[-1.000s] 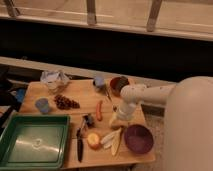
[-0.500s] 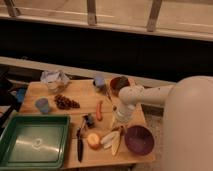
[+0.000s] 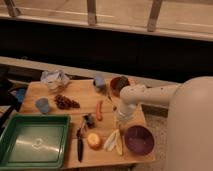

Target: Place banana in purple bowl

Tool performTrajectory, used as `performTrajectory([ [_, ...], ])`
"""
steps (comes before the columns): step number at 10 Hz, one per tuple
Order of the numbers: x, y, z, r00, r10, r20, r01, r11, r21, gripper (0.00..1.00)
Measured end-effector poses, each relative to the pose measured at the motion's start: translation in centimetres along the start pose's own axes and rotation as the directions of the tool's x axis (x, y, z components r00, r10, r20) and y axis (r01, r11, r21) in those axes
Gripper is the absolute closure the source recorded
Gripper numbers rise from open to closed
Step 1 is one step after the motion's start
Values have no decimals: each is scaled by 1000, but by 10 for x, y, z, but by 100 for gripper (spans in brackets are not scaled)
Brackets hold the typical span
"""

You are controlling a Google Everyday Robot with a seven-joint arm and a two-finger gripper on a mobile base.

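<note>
- Banana [image 3: 114, 141] first: it lies flat on the wooden table [image 3: 70, 92] near the front edge, its pale strips splayed. It is just left of the purple bowl [image 3: 139, 140] and outside it.
- My claw [image 3: 122, 121] hangs at the end of my white arm [image 3: 147, 94]. It points down over the table, just above the banana's far end. It is clenched, but I cannot tell whether it touches the banana.
- The purple bowl sits upright at the table's front right corner, below my forearm.
- A round orange fruit [image 3: 94, 140] rests just left of the banana.
- A dark knife [image 3: 80, 145] lies left of the fruit, running front to back.
- A small dark object [image 3: 89, 120] sits by the knife's far end (too blurred to name).
- An orange-red stick [image 3: 99, 110] lies mid-table, left of my claw and apart from it.
- Behind my arm, at the back edge, stands a reddish-brown bowl [image 3: 119, 84] with a small blue cup [image 3: 99, 81] beside it.
- Farther left are a dark cluster of grapes [image 3: 65, 102], another blue cup [image 3: 43, 105] and a crumpled pale wrapper [image 3: 54, 79].
- A green tray [image 3: 10, 145] fills the front left.
</note>
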Motion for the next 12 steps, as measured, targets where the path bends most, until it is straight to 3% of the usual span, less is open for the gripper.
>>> performTrajectory([
  [3, -24, 0, -26, 997, 2, 73, 1, 999, -41, 100],
  [6, -57, -1, -83, 982, 19, 187, 7, 990, -139, 100],
  [8, -77, -6, -114, 969, 39, 244, 7, 983, -182, 100],
  [12, -66, -62, -162, 945, 106, 311, -42, 978, -205, 100],
])
